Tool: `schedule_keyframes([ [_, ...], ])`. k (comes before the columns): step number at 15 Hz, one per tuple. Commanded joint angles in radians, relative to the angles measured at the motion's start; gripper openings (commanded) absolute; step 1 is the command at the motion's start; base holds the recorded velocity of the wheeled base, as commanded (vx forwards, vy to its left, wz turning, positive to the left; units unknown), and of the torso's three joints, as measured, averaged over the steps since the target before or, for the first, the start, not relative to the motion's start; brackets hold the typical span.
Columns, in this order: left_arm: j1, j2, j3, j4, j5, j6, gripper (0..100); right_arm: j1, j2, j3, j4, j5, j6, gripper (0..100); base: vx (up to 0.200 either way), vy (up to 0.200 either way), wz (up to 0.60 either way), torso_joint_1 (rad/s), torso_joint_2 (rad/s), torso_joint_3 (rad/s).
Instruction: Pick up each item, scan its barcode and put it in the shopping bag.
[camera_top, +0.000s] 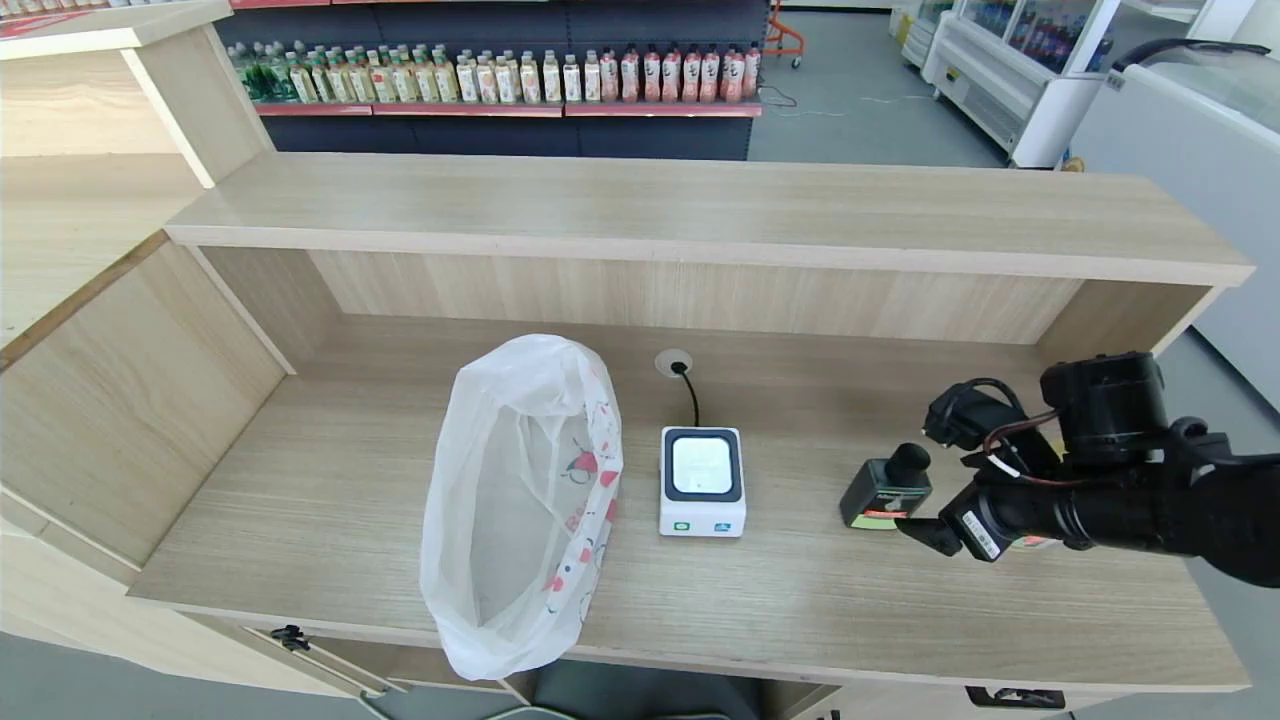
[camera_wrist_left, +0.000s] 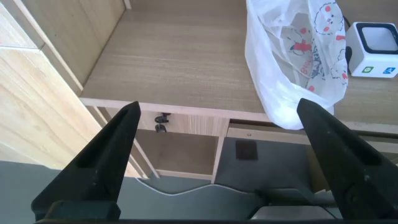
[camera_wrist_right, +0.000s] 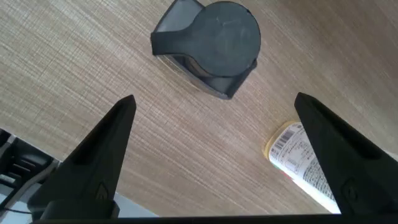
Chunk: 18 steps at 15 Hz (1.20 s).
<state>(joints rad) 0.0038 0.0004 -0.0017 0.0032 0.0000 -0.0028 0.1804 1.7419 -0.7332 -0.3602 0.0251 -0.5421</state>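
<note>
The right hand (camera_wrist_right: 214, 104) is spread wide and holds nothing. It is poised over the worktop (camera_top: 330, 500), just beside the dark bottle (camera_top: 886, 488), which stands upright with a black cap. A labelled item (camera_wrist_right: 300, 163) lies flat nearby. The left hand (camera_wrist_left: 219, 104) is likewise wide open and empty, off the worktop's front edge near the shopping bag (camera_top: 520, 500). The bag sits open-mouthed left of the white scanner (camera_top: 702, 480). The worktop is pale wood grain with a raised ledge (camera_top: 700, 210) behind. Beyond are a drinks shelf (camera_top: 500, 78), freezers (camera_top: 1010, 70) and grey floor (camera_top: 850, 90).
</note>
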Motion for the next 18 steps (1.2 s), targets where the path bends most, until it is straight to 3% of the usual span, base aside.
schedule_keyframes([
  [1, 0.001, 0.000, 0.000, 0.000, 0.000, 0.000, 100, 0.013, 0.102, -0.032, -0.042, 0.006, -0.006, 100, 0.000, 0.000, 0.00, 0.000, 0.00, 0.000],
  [12, 0.001, 0.000, 0.000, 0.000, 0.000, 0.000, 100, 0.103, 0.320, -0.209, -0.177, 0.091, 0.034, 100, 0.000, 0.000, 0.00, 0.000, 0.00, 0.000],
  [13, 0.001, 0.000, 0.000, 0.000, 0.000, 0.000, 100, 0.105, 0.320, -0.209, -0.183, 0.095, 0.039, 0, 0.000, 0.000, 0.00, 0.000, 0.00, 0.000],
  [18, 0.001, 0.000, 0.000, 0.000, 0.000, 0.000, 100, 0.126, 0.275, -0.186, -0.212, 0.099, 0.060, 0, 0.000, 0.000, 0.00, 0.000, 0.00, 0.000],
])
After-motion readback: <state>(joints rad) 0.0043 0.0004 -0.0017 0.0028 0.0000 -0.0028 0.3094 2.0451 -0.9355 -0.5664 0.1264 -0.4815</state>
